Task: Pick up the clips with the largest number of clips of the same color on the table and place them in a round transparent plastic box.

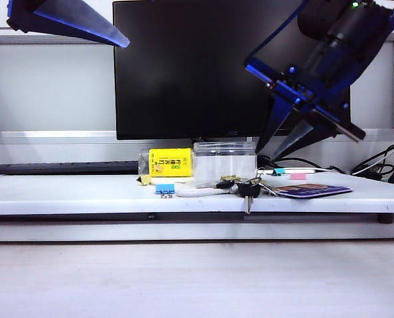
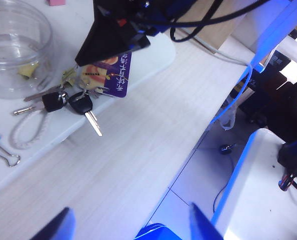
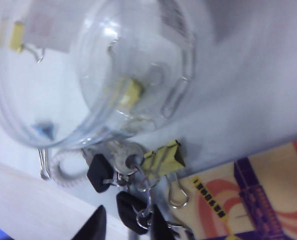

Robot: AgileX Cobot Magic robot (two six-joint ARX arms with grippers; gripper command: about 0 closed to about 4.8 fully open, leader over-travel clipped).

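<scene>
The round transparent plastic box stands on the white shelf in front of the monitor. One pale-yellow clip lies inside it, also seen from the left wrist through the box wall. Another yellow clip rests outside against the keys. A third yellow clip lies beyond the box rim. My right gripper hangs open just above the keys and that clip, holding nothing; outside it sits right of the box. My left gripper is open, raised high at the upper left.
A clear container with a yellow label stands left of the box, a blue clip in front of it. A purple card, a pink piece and a teal piece lie to the right. Cables run behind.
</scene>
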